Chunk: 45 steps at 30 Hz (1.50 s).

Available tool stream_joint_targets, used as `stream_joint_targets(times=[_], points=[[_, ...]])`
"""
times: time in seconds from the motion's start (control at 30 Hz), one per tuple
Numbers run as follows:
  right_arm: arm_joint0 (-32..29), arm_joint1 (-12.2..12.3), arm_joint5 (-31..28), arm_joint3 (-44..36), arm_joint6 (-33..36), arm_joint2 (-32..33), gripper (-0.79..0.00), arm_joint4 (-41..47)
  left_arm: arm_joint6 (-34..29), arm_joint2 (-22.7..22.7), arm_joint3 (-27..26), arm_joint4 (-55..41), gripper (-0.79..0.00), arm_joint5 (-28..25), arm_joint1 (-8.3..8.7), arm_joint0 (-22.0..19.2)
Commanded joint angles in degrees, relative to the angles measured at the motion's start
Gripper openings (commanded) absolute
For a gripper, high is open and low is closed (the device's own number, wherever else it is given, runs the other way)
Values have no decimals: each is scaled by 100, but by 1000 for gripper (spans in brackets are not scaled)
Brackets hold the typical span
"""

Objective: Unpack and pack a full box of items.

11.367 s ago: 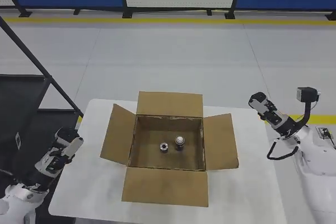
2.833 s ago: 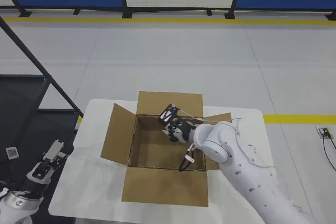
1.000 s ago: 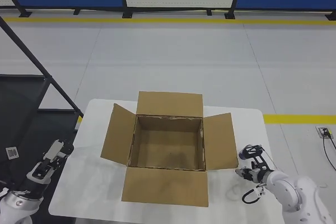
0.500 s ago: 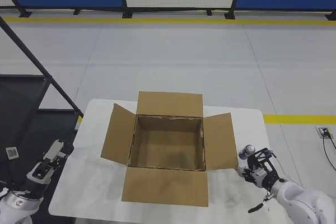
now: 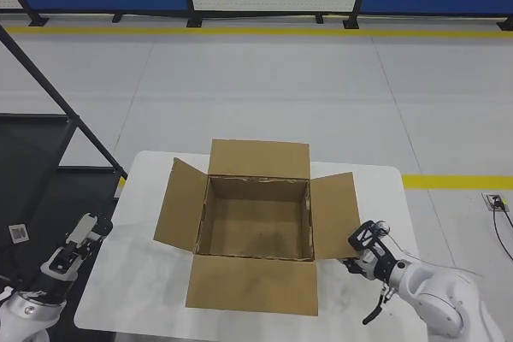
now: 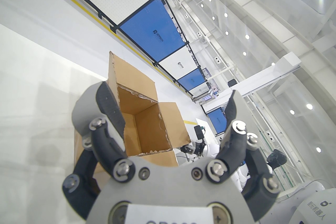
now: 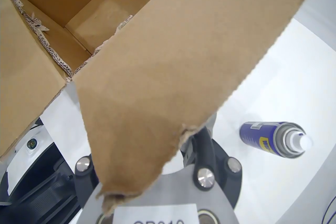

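A brown cardboard box (image 5: 258, 158) sits in the middle of a white table (image 5: 145, 282), seen from above, with all four flaps folded outward and its bare cardboard floor showing. Beside the middle of the table's left side, well apart from the box, the left gripper (image 5: 84, 229) hangs at the table's edge. Its own wrist camera looks past it toward the box (image 6: 147, 117) and shows the left gripper (image 6: 168, 93) spread wide, two dark padded fingers (image 6: 109, 104) far apart with nothing between them. On the other side, the right gripper (image 5: 362, 248) is at the outer edge of the box's right-hand flap, low over the table. In the right wrist camera that flap (image 7: 197, 38) lies across the lens and covers the tip of the tool, but this pincer is about half open. Past the flap's ragged edge the same camera shows a blue spray can (image 7: 273, 139) with a grey shoulder and a white nozzle. It stands upright on the white tabletop, outside the box, near the right gripper but apart from it and clear of the flap. Beyond the flap the wrist view also takes in the box's inner walls and a far corner of its floor.
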Motion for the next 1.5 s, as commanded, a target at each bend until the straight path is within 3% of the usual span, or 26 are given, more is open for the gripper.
stream_joint_targets(times=[0.0,0.27,0.33,0.37,0.4,0.5,0.9,0.97,1.07,1.13,1.47], points=[[16,9,-2,-7,-18,-25,-363,-7,0,0,0,0,0,0,0,0],[-331,84,321,-287,-78,359,-243,5,0,0,0,0,0,0,0,0],[-569,107,456,-431,-63,542,-135,3,0,0,0,0,0,0,0,0],[-700,116,569,-517,-68,643,-12,-15,0,0,0,0,0,0,0,0],[-841,123,669,-614,-85,741,0,-6,0,0,0,0,0,0,0,0],[-1197,134,904,-870,-127,972,0,142,0,0,0,0,0,0,0,0],[-1188,125,845,-843,-251,931,0,344,0,0,0,0,0,0,0,0],[-1089,143,788,-593,-280,965,0,328,0,0,0,0,0,0,0,0],[-1039,170,1090,-533,-229,889,0,-565,0,0,0,0,0,0,0,0],[-1033,171,1261,-403,-198,855,0,-679,0,0,0,0,0,0,0,0],[-348,202,1111,676,304,513,0,-608,0,0,0,0,0,0,0,0]])
